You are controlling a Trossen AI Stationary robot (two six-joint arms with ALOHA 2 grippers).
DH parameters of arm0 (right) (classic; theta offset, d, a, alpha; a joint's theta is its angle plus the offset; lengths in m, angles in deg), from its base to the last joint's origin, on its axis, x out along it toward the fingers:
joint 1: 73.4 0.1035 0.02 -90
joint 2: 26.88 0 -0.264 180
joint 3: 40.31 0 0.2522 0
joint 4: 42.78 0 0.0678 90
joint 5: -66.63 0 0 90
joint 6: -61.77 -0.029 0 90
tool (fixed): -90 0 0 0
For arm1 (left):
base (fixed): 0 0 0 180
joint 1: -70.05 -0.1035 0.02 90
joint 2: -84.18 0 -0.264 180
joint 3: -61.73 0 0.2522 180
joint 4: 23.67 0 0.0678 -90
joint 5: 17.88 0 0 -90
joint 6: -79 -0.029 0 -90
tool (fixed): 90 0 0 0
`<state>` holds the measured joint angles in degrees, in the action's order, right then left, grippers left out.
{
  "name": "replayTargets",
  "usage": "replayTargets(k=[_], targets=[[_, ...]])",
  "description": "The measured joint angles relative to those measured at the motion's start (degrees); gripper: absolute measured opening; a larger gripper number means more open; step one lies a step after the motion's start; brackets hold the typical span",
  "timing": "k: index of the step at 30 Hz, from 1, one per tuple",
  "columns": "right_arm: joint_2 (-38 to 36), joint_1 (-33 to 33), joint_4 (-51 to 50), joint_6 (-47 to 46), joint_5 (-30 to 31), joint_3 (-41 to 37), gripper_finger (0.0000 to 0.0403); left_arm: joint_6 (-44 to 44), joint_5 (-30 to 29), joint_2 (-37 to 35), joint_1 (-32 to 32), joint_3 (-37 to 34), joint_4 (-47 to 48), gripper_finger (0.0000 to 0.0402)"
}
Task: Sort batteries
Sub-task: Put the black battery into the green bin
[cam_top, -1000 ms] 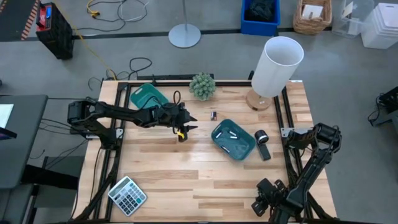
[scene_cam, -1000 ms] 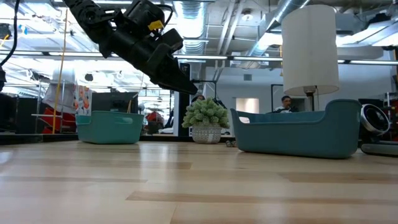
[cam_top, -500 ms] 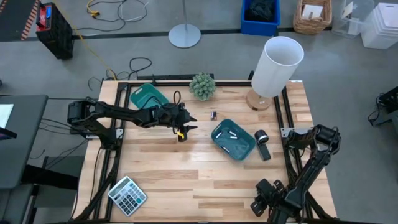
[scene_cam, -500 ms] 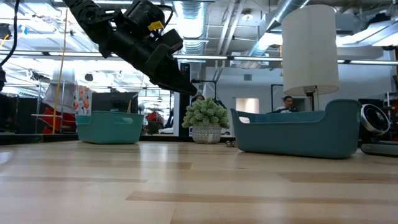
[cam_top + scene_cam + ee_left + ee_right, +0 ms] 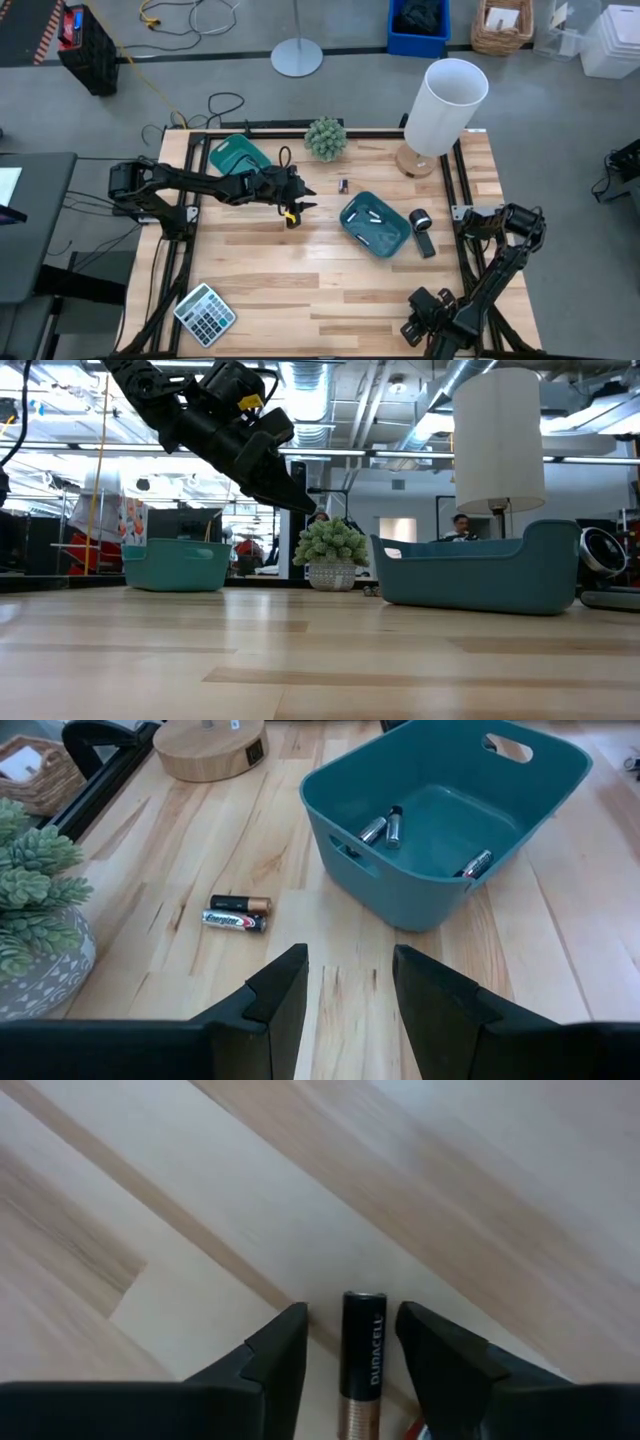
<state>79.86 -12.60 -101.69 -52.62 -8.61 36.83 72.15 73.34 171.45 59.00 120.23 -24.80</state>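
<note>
Two small batteries (image 5: 238, 913), one black and copper and one silvery-white, lie side by side on the wood (image 5: 343, 186) between the plant and the right teal tray (image 5: 375, 225). That tray (image 5: 440, 820) holds several silvery batteries (image 5: 385, 825). My left gripper (image 5: 350, 970) hovers open above the table's middle (image 5: 305, 203), well short of the loose pair. My right gripper (image 5: 350, 1330) is low at the table's near edge (image 5: 412, 328), open, with a black-and-copper battery (image 5: 364, 1350) lying lengthwise between its fingers. I cannot tell whether it touches them. A second teal tray (image 5: 237, 155) sits far left.
A potted plant (image 5: 325, 138) and a white lamp (image 5: 445, 105) stand along the far edge. A black-and-silver cylinder gadget (image 5: 421, 225) lies right of the tray. A grey calculator (image 5: 205, 313) sits at the near left corner. Bare wood spans the middle and near side.
</note>
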Motion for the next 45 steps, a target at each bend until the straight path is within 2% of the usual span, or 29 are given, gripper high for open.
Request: replayTargets(k=[15,19,30,45], targets=[[0.31,-0.61,-1.2,2.38,-1.42,-0.07,0.007,0.0,-0.02,0.0,0.0,0.01,0.02,0.0143],[0.35,-0.57,-1.11,2.71,-1.42,-0.12,0.005,-0.02,-0.02,0.0,0.0,0.01,0.0,0.0143],[0.04,-1.93,-0.96,7.45,-1.49,-0.17,0.0043,-0.02,-0.02,0.0,0.0,0.01,-0.02,0.0143],[-0.57,-2.25,-1.41,12.17,1.57,0.32,0.0042,-0.09,-0.02,0.0,0.0,0.01,-0.01,0.0143]])
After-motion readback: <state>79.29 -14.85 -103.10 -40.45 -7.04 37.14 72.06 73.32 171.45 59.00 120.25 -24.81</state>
